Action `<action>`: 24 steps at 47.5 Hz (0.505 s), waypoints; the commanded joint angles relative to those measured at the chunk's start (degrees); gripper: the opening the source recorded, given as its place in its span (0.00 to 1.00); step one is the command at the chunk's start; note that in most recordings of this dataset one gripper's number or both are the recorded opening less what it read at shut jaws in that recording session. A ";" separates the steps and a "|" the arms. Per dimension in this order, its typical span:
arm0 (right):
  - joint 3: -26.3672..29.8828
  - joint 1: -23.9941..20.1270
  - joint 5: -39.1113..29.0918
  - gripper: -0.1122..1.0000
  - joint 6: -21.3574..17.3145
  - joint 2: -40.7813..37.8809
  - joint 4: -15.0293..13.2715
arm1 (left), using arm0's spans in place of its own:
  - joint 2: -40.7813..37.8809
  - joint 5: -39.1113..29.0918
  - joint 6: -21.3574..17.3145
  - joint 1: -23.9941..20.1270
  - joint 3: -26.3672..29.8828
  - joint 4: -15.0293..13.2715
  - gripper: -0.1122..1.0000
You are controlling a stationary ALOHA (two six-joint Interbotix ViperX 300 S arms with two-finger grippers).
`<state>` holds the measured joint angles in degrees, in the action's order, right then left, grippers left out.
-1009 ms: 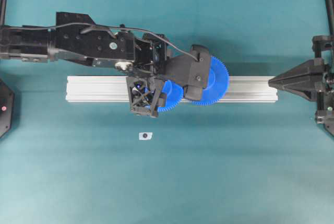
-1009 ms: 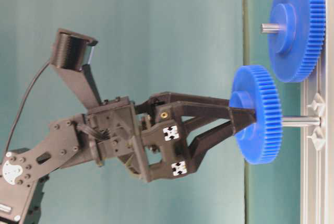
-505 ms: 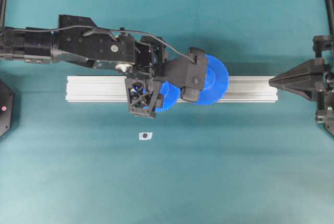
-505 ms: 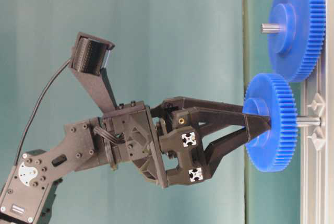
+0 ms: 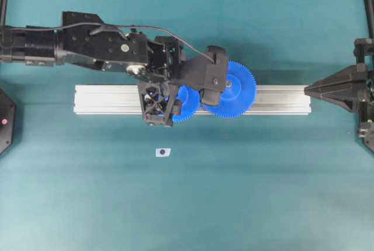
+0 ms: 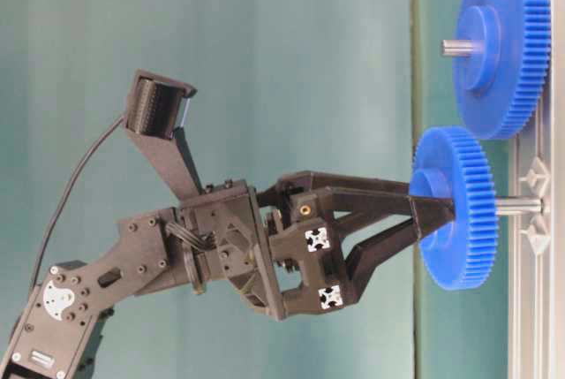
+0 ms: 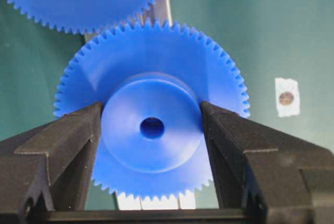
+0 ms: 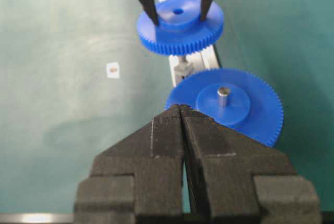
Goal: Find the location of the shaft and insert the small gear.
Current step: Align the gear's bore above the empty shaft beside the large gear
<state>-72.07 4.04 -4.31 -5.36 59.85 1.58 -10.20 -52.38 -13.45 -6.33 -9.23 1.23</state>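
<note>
My left tool (image 6: 430,216) pinches the small gear (image 6: 453,207) by its hub, already threaded partway onto the shaft (image 6: 517,206); it still needs pushing down to the rail (image 5: 105,99).

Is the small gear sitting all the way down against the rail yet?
No. In the table-level view the small gear sits partway along the shaft, bare metal showing before the rail.
</note>
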 commanded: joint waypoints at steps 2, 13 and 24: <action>0.53 0.18 0.18 0.12 -0.53 -0.26 0.09 | 0.88 -0.26 -0.88 -2.11 0.18 0.44 0.67; 0.53 0.26 0.18 0.12 -0.53 -0.35 0.09 | 0.79 -0.44 -1.23 -2.02 0.88 0.44 0.67; 0.53 0.26 0.18 0.12 -0.44 -0.35 0.09 | 0.09 -1.14 -1.14 -2.02 1.93 0.44 0.67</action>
<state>-72.16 4.04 -4.39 -5.36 59.85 1.58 -10.46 -53.00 -14.41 -6.33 -8.44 1.32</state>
